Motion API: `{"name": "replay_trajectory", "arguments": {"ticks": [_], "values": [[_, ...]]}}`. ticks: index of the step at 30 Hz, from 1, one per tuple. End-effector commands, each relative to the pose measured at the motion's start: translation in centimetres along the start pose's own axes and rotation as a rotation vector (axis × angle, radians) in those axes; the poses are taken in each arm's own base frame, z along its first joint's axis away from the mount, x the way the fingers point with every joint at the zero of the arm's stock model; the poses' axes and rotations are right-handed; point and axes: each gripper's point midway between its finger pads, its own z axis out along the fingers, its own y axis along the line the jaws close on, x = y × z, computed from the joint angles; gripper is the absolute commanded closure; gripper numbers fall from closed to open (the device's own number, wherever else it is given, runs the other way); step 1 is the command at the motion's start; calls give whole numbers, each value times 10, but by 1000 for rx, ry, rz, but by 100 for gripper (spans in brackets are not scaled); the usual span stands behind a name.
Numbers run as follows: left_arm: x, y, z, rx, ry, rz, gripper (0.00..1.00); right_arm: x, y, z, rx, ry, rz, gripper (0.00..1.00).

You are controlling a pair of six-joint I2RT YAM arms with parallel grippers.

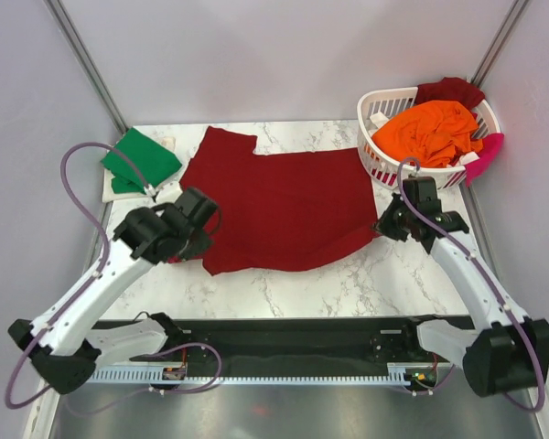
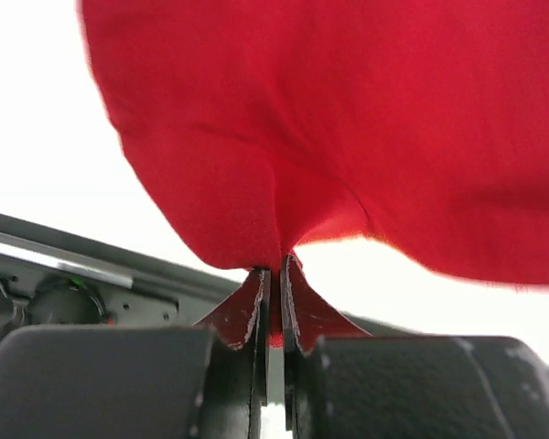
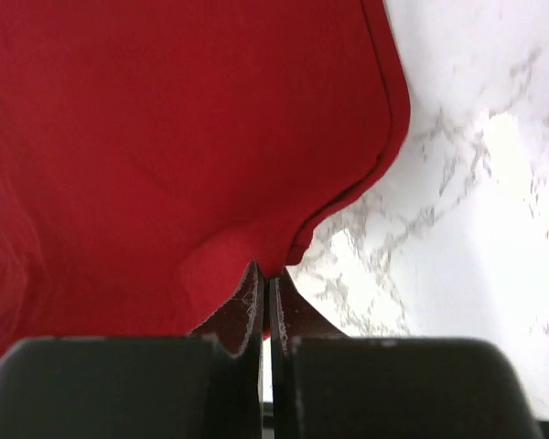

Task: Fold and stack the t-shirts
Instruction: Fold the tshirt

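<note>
A large dark red t-shirt (image 1: 284,206) lies spread across the middle of the marble table. My left gripper (image 1: 199,240) is shut on its near left edge; in the left wrist view the cloth (image 2: 329,128) hangs pinched between the fingers (image 2: 256,302). My right gripper (image 1: 384,223) is shut on its near right corner; the right wrist view shows the hem (image 3: 256,165) pinched over the marble. A folded bright green t-shirt (image 1: 139,159) lies at the far left. An orange t-shirt (image 1: 430,133), a dark red one (image 1: 450,91) and a pink one (image 1: 487,152) are in or on the basket.
A white slotted laundry basket (image 1: 377,155) stands at the far right corner. A white cloth or sheet (image 1: 112,192) lies under the green shirt. Grey walls enclose the table. A black rail (image 1: 284,343) with the arm bases runs along the near edge.
</note>
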Motion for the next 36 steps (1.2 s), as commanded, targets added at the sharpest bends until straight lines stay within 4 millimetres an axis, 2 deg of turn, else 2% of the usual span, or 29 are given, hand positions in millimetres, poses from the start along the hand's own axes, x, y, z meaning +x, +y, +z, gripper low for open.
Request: {"name": "replay_trajectory", "arguments": {"ticks": [1, 3, 4, 6, 7, 9, 10, 12, 14, 16, 17, 23, 29, 32, 33, 35, 36], "values": [[-48, 31, 18, -189, -94, -44, 90, -48, 22, 14, -11, -113, -39, 100], [-56, 39, 29, -254, -82, -79, 90, -55, 25, 22, -2, -112, -40, 100], [-61, -15, 46, 6, -9, 197, 97, -62, 29, 24, -7, -126, -42, 100], [-74, -16, 60, -21, -2, 206, 97, -64, 28, 38, 14, -109, -39, 100], [-77, -20, 75, -39, 23, 240, 97, -70, 30, 41, 13, -120, -40, 100], [-88, -29, 85, -18, 35, 250, 97, -70, 27, 54, 35, -102, -41, 100], [-88, -32, 99, -34, 67, 278, 97, -75, 26, 57, 50, -117, -42, 100], [-102, -38, 108, -29, 63, 271, 98, -76, 22, 68, 72, -103, -43, 100], [-109, -38, 123, -46, 80, 273, 98, -79, 22, 76, 85, -102, -42, 100], [-121, -42, 127, -43, 70, 285, 98, -82, 22, 82, 90, -101, -44, 100], [-124, -40, 138, -63, 84, 288, 98, -82, 19, 88, 107, -96, -41, 100], [-151, -43, 162, -89, 81, 309, 98, -92, 10, 106, 147, -98, -21, 100], [-163, -38, 195, -121, 118, 318, 98, -97, 2, 130, 177, -75, -1, 100], [-164, -35, 213, -142, 146, 325, 98, -96, -2, 144, 185, -50, 9, 91], [-164, -34, 219, -149, 156, 329, 98, -99, 2, 146, 176, -50, 8, 74], [-164, -30, 233, -177, 175, 337, 98, -95, -1, 157, 183, -22, 5, 67], [-166, -28, 237, -192, 177, 338, 98, -98, 0, 159, 180, -26, 9, 59]]}}
